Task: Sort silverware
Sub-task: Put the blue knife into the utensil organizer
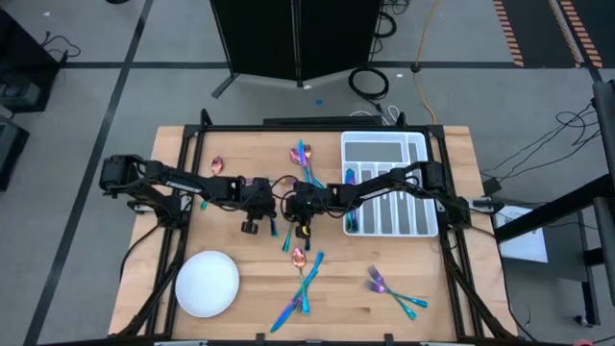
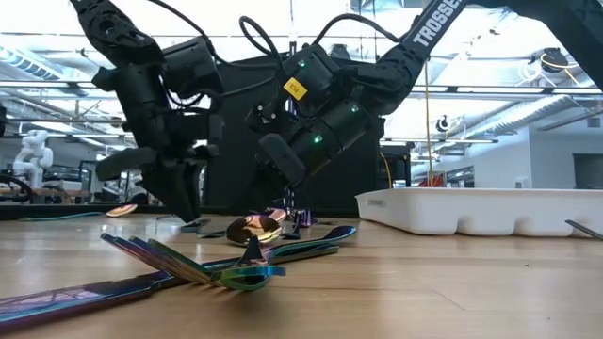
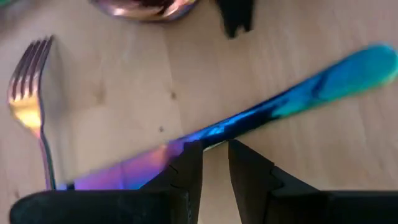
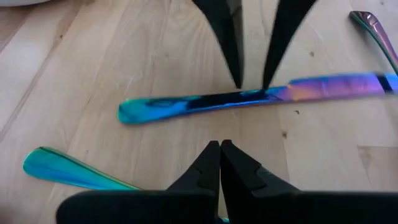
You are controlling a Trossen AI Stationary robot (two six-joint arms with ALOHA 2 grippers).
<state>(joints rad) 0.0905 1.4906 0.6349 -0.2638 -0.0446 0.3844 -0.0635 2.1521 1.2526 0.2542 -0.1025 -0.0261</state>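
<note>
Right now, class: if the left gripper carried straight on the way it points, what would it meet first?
Most likely the knife. The left gripper points down at the table with its jaws slightly apart, right at the knife's middle; whether they already touch it is unclear.

Two dark cabled arms, yellow sticker, white "TROSSEN" lettering

A robotics lab or workshop: a pale wooden butcher-block worktop (image 1: 240, 317) on a black metal frame stands on grey concrete floor (image 1: 86, 58) strewn with loose black cables (image 1: 370, 82), under bright ceiling strip lights (image 2: 57, 42) and a white humanoid robot figure (image 2: 33, 155) beyond.
</note>
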